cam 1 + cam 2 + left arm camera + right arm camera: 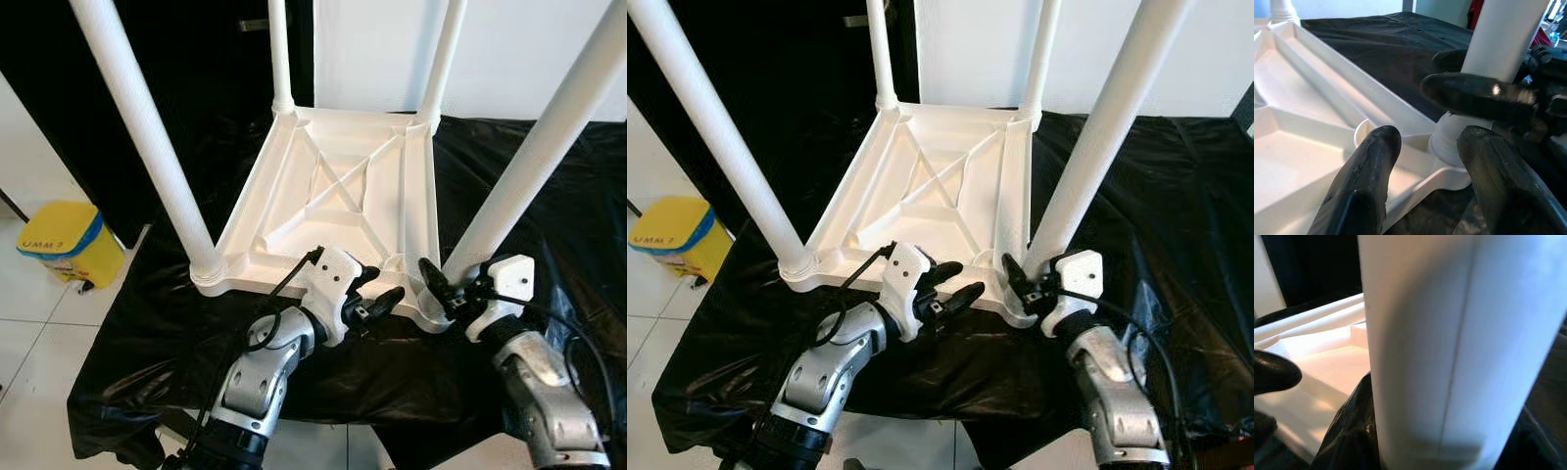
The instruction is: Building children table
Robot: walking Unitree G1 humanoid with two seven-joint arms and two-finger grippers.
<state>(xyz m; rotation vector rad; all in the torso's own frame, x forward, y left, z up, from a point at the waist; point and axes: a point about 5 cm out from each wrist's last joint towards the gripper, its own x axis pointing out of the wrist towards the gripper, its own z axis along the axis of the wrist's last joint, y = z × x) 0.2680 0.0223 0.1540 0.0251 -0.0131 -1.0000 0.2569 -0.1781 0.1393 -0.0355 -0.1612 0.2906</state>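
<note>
White plastic table (pixel 338 191) upside down, four legs up, ribbed underside

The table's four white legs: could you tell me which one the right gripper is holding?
The near right leg; the right gripper clasps its base at the tabletop's corner.

Two silver metal forearms, jointed segments, white plastic wrist housings. Left gripper (pixel 377 294) and right gripper (pixel 438 282): long glossy black rounded fingers. Black cables looped from each housing back along forearm.
</note>
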